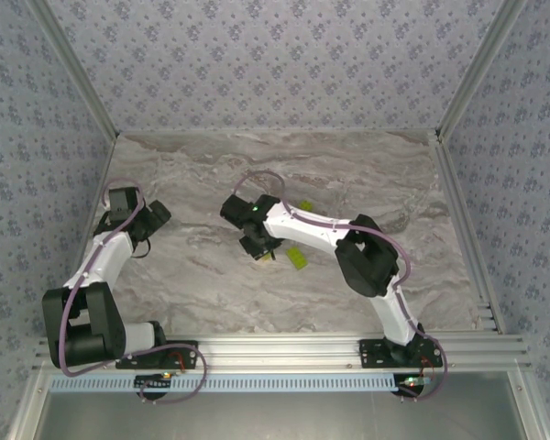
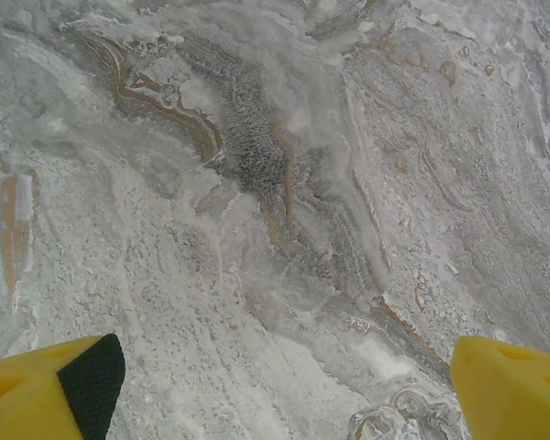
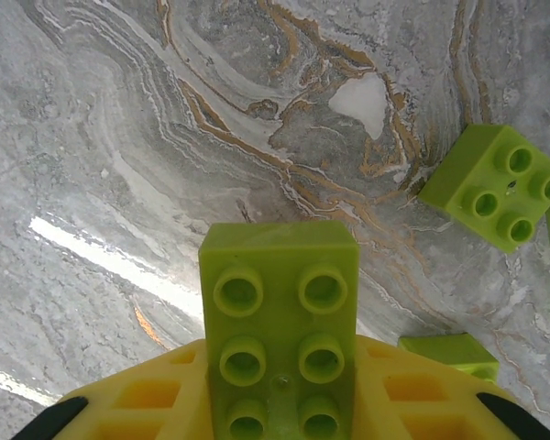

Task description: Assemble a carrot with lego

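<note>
Right gripper [image 1: 257, 246] clamped on a lime-green brick [image 3: 280, 302], left gripper [image 1: 154, 218] wide open, empty; the brick juts beyond the fingertips and could twist when pressed onto a loose brick [image 3: 495, 188]

A: What surface is in view?
B: A grey-white marbled table [image 1: 192, 284] with tan veins.
A: Around it?
B: Blue-grey floral wallpapered walls [image 1: 275, 64] on three sides, and a silver aluminium rail [image 1: 284, 346] along the near edge.
</note>
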`<action>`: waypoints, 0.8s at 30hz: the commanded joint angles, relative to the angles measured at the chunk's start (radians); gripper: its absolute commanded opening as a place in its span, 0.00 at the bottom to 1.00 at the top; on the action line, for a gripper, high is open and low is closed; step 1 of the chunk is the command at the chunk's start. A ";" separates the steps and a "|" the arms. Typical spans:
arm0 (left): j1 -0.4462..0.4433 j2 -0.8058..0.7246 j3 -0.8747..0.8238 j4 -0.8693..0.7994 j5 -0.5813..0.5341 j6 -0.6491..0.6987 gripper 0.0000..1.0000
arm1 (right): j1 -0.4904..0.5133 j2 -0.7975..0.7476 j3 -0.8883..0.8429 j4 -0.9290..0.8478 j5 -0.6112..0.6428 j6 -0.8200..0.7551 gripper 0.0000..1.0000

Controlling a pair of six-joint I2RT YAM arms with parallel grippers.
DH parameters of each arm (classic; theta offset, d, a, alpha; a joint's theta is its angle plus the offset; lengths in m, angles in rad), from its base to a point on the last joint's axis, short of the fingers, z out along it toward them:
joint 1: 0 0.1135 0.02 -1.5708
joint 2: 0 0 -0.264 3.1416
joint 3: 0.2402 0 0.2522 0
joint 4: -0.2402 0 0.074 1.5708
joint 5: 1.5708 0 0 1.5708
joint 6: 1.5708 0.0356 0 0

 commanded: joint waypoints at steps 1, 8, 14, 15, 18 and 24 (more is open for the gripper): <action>0.008 0.008 0.011 -0.001 0.011 -0.001 0.93 | 0.001 0.028 -0.051 0.026 -0.035 0.028 0.39; 0.007 0.007 0.011 -0.003 0.013 -0.001 0.93 | -0.002 -0.018 -0.080 0.051 -0.020 0.028 0.50; 0.007 0.004 0.014 -0.007 0.015 0.000 0.93 | 0.000 -0.114 -0.103 0.065 -0.012 0.008 0.60; 0.008 0.004 0.015 -0.009 0.015 -0.001 0.93 | 0.000 -0.136 -0.110 0.067 -0.015 0.005 0.64; 0.007 0.003 0.014 -0.009 0.018 -0.001 0.93 | 0.001 -0.204 -0.132 0.058 -0.025 -0.006 0.70; 0.006 0.001 0.017 -0.012 0.023 0.000 0.93 | -0.012 -0.329 -0.233 0.025 0.010 -0.017 0.73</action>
